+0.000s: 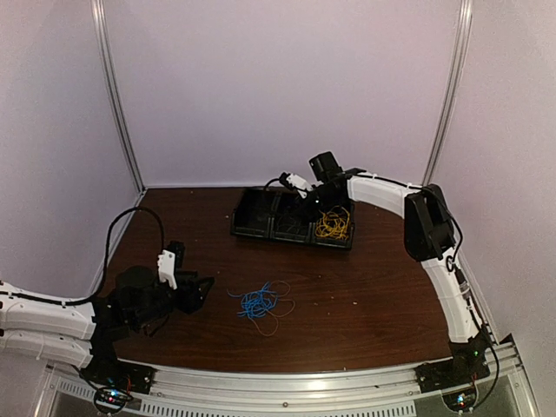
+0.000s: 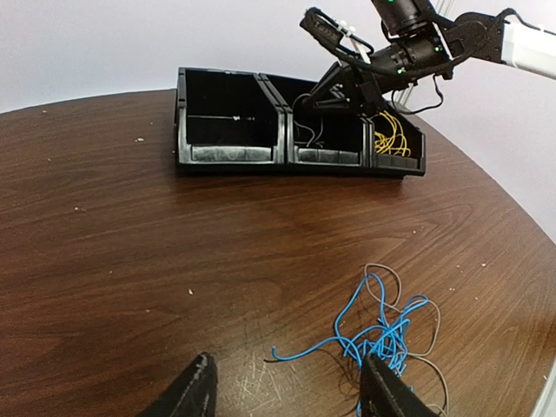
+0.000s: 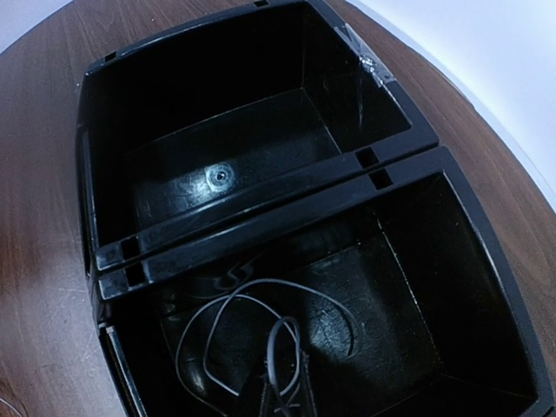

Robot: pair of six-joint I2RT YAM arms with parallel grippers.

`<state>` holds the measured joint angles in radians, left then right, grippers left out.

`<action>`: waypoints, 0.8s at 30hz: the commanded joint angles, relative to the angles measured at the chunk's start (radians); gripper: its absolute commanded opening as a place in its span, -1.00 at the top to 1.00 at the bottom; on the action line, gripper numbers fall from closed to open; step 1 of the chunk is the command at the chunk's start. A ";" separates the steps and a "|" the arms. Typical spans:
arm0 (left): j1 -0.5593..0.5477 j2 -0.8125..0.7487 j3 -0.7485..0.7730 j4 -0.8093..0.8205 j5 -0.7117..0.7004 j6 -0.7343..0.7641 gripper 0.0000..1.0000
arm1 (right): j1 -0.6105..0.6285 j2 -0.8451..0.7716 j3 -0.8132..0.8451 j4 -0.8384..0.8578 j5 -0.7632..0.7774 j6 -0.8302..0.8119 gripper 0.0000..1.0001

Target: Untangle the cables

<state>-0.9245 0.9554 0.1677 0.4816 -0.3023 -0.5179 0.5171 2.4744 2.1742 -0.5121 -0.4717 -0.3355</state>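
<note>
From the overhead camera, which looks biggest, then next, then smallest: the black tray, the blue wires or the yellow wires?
1. black tray
2. blue wires
3. yellow wires
The yellow wires lie farther from the camera and are bunched inside the tray, so their true size next to the blue is unsure.

The overhead view is dim, soft and grainy, with a purple cast on the walls [image 1: 278,87]. The left wrist view is brighter, with a faint sheen on the table [image 2: 130,261] at lower centre. In the right wrist view the black bin [image 3: 261,221] swallows detail, with one small glare spot left of centre and a blurred bottom edge.
</note>
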 commanded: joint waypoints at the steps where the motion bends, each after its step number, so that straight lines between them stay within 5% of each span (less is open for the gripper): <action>1: -0.004 0.007 -0.006 0.069 0.004 -0.003 -0.15 | 0.004 -0.081 -0.002 -0.051 0.022 0.029 0.58; 13: -0.003 0.116 0.023 0.123 0.036 0.033 -0.15 | 0.021 -0.420 -0.290 -0.042 0.039 0.034 -0.07; 24: -0.003 0.294 0.090 0.195 0.165 0.053 -0.11 | 0.129 -0.643 -0.677 -0.027 -0.185 -0.157 0.20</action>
<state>-0.9245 1.2060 0.2085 0.6014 -0.2203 -0.4915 0.5957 1.8759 1.6154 -0.5194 -0.5205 -0.3866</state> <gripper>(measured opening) 0.561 0.426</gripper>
